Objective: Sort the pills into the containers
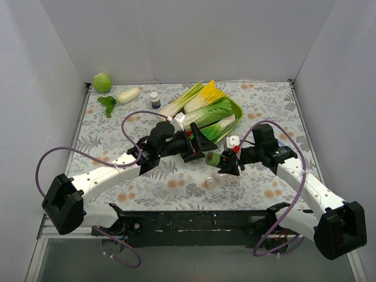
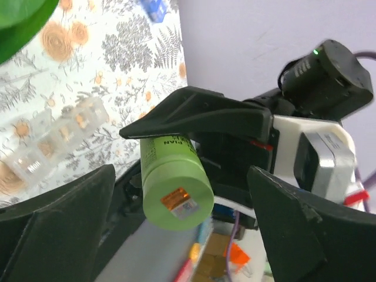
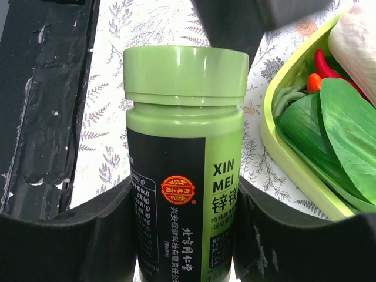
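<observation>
Presently: right gripper (image 3: pixel 185 191) clenched on the green bottle (image 3: pixel 183 135), gripping the body low, with the cap (image 3: pixel 185 70) clear of its fingers. The bottle is off the table. Its long axis runs out from the right jaws toward the left gripper (image 1: pixel 202 145), cap end leading. Left jaws are spread wide, one finger on each side of that end face, no contact seen.

The containers (image 2: pixel 56 141) (one clear strip of small compartments) lie flat on the patterned table (image 1: pixel 117 123), just beside the bottle on the side toward the arm bases, long axis roughly across the table. Cannot tell whether the lids are up or down. No loose pills in view.

Judgement: the cap comes off next. The left arm is the one placed for it and must advance along the bottle's axis before closing. Green tray (image 1: pixel 235 108) of vegetables sits behind, apart.
</observation>
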You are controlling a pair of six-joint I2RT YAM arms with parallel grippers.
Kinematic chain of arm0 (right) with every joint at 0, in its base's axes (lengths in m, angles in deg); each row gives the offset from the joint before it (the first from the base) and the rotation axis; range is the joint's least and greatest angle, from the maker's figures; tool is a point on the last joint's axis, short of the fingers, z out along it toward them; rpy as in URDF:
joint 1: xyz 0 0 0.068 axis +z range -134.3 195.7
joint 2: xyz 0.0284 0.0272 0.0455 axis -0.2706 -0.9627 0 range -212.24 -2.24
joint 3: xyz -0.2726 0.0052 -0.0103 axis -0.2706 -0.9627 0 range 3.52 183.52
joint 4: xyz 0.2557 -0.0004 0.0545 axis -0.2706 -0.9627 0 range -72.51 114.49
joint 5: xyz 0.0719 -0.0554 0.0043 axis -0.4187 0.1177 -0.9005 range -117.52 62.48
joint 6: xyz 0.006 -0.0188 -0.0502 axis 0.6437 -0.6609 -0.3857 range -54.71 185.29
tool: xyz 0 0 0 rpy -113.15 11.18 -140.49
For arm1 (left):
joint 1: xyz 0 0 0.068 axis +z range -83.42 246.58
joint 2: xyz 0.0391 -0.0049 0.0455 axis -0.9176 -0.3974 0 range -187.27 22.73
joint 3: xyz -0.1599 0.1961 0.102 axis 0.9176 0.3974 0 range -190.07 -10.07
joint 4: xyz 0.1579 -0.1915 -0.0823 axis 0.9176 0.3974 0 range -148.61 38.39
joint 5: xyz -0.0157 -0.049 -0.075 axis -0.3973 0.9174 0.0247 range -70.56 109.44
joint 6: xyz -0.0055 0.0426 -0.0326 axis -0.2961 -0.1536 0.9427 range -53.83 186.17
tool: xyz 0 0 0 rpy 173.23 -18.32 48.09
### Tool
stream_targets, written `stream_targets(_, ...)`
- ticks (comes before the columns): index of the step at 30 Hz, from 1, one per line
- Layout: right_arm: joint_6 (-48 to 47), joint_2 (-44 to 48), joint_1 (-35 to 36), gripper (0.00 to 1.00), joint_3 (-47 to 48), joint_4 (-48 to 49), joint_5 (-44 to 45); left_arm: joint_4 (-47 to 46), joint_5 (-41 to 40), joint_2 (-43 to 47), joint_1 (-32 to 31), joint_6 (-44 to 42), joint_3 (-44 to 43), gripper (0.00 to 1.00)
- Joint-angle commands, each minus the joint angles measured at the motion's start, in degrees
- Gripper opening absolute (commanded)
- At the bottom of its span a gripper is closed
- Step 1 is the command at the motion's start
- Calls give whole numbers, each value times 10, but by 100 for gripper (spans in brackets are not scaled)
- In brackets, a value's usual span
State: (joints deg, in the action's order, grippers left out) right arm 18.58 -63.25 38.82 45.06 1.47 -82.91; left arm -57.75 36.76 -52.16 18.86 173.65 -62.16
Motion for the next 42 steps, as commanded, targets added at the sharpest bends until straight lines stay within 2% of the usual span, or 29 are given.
stream_targets(1, -3, 13, -5, 2, 7, 11, -20, -74, 92, 78, 21, -188, 38, 98)
stream_targets(2, -3, 14, -6, 2, 7, 11, -20, -69, 102, 88, 21, -270, 42, 98)
stream_targets(5, -7, 15, -8, 2, 8, 4, -25, -28, 129, 113, 21, -380, 47, 98)
stream_targets(6, -10, 15, -7, 2, 10, 1, -33, -24, 146, 120, 20, -463, 51, 98)
stream_targets(8, -29, 11, -7, 2, 14, -17, -53, -45, 169, 150, 17, -548, 87, 98)
stream_targets(9, -34, 9, -8, 2, 17, -22, -59, -64, 177, 163, 11, -647, 109, 98)
stream_targets(10, -43, 4, -7, 2, 21, -32, -66, -104, 187, 176, -1, -693, 147, 98)
stream_targets(13, -51, -6, -7, 2, 32, -44, -73, -161, 190, 198, -10, -809, 176, 98)
stream_targets(16, -57, -9, -8, 2, 35, -51, -75, -141, 171, 153, -14, -860, 143, 98)
stream_targets(24, -59, -7, -8, 3, 26, -47, -77, -185, 131, 80, -56, -884, 102, 98)
stream_targets(26, -59, -7, -7, 3, 25, -47, -78, -184, 120, 71, -72, -886, 96, 94)
stream_targets(28, -59, -7, -7, 2, 25, -47, -78, -180, 112, 59, -80, -883, 86, 85)
stream_targets(29, -59, -7, -8, 3, 25, -46, -78, -179, 106, 55, -81, -878, 82, 73)
stream_targets(32, -58, -6, -8, 3, 24, -47, -77, -177, 99, 50, -83, -850, 74, 51)
stream_targets(34, -58, -4, -7, 2, 22, -46, -76, -175, 98, 51, -83, -824, 73, 21)
stream_targets(35, -58, -4, -7, 3, 21, -44, -74, -172, 91, 52, -83, -810, 71, 2)
stream_targets(39, -57, -2, -8, 3, 20, -40, -67, -156, 47, 53, -82, -695, 63, 0)
stream_targets(40, -57, -2, -8, 2, 17, -40, -66, -147, 29, 52, -82, -618, 61, 0)
stream_targets(42, -57, -1, -9, 2, 16, -36, -62, -131, -14, 48, -78, -543, 56, 0)
